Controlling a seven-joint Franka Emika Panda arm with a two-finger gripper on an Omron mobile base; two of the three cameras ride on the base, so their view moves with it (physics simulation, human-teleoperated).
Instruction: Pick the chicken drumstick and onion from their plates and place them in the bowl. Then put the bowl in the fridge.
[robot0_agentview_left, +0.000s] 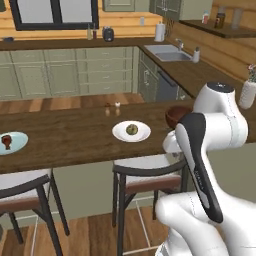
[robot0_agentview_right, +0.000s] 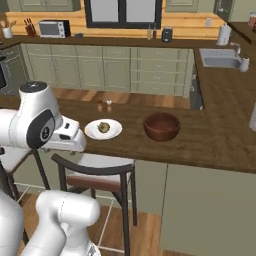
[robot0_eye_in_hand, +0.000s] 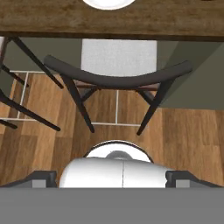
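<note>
Chicken drumstick (robot0_agentview_left: 6, 140): sitting on the light blue plate (robot0_agentview_left: 15, 145) at the far left of the counter (robot0_agentview_left: 75, 135), small and reddish-brown, well apart from everything else.
Onion (robot0_agentview_left: 132, 129): resting in the middle of the white plate (robot0_agentview_left: 122, 134), mid-counter; in the right base view it shows as a pale ball on that same plate.
Bowl (robot0_agentview_right: 161, 126): deep, dark reddish-brown, upright on the counter just to the right of the white plate, not touching it; nothing can be seen inside it from this angle.
End effector (robot0_eye_in_hand: 112, 177): released, fingertips spread wide at the bottom corners of the hand view, gripping nothing; it looks down at the floor and a chair, short of the counter edge.
Chair (robot0_eye_in_hand: 116, 78): dark curved backrest, pale seat, tucked under the counter below the white plate.
Second chair (robot0_agentview_left: 25, 187): further left along the counter, same dark frame.
Shakers (robot0_agentview_left: 112, 108): two small ones standing together near the counter's far edge, behind the white plate.
Sink (robot0_agentview_left: 167, 52): set in the back counter at the right, well beyond the bowl.
</note>
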